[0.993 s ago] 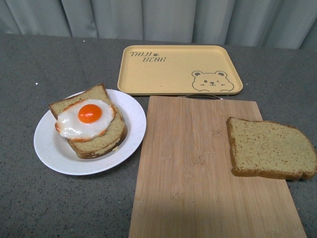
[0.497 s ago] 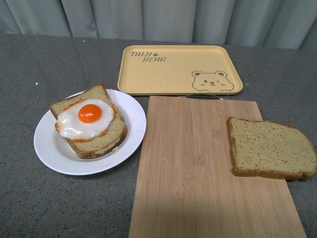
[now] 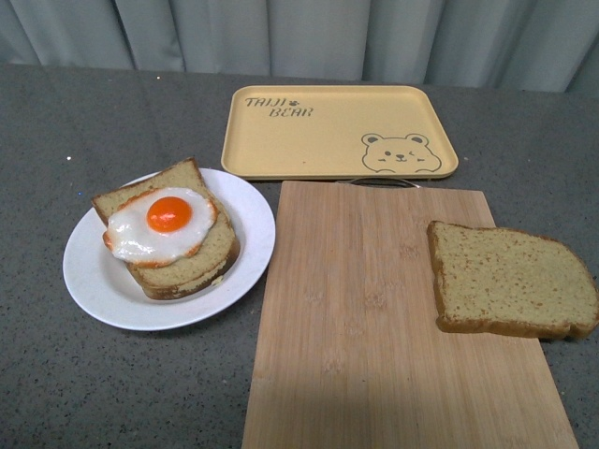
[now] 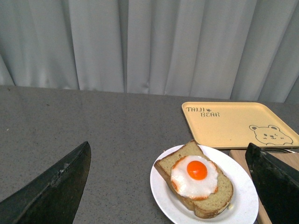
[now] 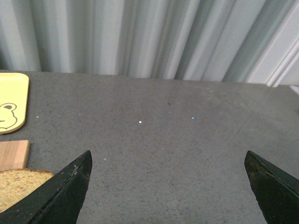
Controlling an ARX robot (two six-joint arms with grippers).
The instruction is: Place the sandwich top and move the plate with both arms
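Right wrist view: my right gripper (image 5: 168, 152) is spread and empty, the sandwich top (image 5: 18, 186) lies just outside one finger, so I judge pickup not begun; next I centre over it and descend.

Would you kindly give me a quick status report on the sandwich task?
Left gripper open, right gripper open, both empty. Sandwich top on cutting board, untouched. Plate holds egg-topped bread. No obstruction seen.

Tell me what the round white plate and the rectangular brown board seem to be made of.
The round white plate looks like glazed ceramic or melamine: smooth, plain rim. The rectangular brown board looks like matte bamboo: parallel strips with node marks.
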